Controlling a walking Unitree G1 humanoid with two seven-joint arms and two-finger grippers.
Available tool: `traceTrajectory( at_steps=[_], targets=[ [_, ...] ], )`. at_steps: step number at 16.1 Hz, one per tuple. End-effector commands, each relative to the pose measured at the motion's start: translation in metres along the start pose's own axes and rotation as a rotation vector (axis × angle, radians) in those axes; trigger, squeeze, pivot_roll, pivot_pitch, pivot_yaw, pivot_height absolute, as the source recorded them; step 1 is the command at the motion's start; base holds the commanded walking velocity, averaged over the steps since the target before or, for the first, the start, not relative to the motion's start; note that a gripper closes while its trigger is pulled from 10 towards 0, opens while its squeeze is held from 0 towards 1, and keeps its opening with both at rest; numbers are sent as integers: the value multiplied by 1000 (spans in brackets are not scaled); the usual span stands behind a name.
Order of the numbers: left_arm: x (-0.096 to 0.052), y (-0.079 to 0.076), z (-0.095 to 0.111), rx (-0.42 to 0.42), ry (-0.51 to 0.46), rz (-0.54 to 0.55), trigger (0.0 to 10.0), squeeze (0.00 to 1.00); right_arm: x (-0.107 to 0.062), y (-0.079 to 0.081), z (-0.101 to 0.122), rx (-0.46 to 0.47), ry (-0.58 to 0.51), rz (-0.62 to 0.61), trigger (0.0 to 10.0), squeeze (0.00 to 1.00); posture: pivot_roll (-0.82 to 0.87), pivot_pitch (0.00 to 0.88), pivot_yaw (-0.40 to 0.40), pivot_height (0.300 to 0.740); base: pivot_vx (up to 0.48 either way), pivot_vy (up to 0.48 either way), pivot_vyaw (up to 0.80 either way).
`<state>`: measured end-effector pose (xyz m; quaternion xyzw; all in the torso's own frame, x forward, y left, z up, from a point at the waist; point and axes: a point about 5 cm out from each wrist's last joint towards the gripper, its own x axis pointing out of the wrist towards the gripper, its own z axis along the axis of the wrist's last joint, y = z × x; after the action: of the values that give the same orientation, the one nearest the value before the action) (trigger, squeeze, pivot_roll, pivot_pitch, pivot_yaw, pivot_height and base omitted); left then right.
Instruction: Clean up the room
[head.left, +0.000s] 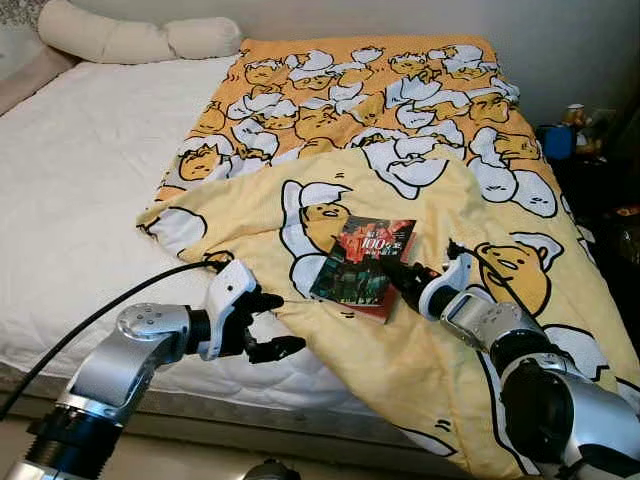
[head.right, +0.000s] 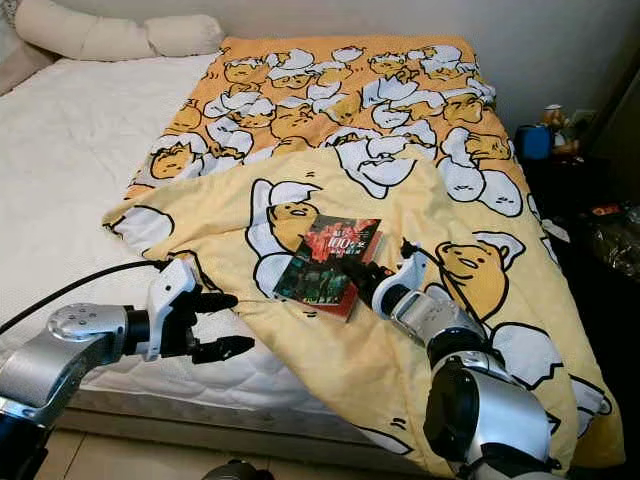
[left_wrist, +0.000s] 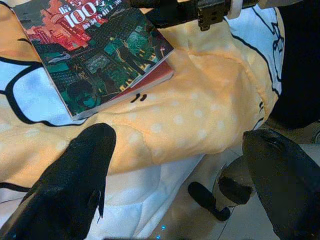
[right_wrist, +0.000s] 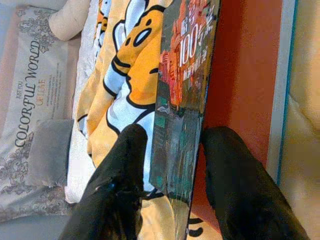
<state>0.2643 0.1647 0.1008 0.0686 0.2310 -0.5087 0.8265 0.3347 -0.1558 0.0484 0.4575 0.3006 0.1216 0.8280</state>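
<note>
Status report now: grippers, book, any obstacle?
Right gripper closing around the book cover edge. Left gripper open, off the blanket edge. Nothing in the way.

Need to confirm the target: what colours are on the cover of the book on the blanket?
Dark green and red, with a white "100"; the book shows best in the left wrist view.

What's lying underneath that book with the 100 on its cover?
The book lies on the yellow cartoon blanket, with nothing else directly beneath it. The right gripper has a finger on either side of the top cover. The bed under the blanket there is hidden.
</note>
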Motion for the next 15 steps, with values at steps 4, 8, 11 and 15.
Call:
traceTrajectory(
  at_steps=[4, 8, 11, 15],
  targets=[
    [-2, 2, -4, -5, -11, 43, 10000, 1000, -2, -8, -2, -44, -22, -28, 0, 0, 33, 0, 98, 740, 0, 0, 0],
    [-8, 3, 10, 22, -132, 185, 10000, 1000, -1, -1, 7, -222, -77, -8, 0, 0, 10, 0, 124, 740, 0, 0, 0],
    [-19, 3, 16, 11, -207, 295, 10000, 1000, -2, 14, 18, -320, -142, 108, 0, 0, -8, 0, 130, 740, 0, 0, 0],
    [-28, 12, 33, -43, -351, 413, 10000, 1000, -17, 42, 29, -320, -191, 457, 0, 0, 14, 0, 96, 740, 0, 0, 0]
  ],
)
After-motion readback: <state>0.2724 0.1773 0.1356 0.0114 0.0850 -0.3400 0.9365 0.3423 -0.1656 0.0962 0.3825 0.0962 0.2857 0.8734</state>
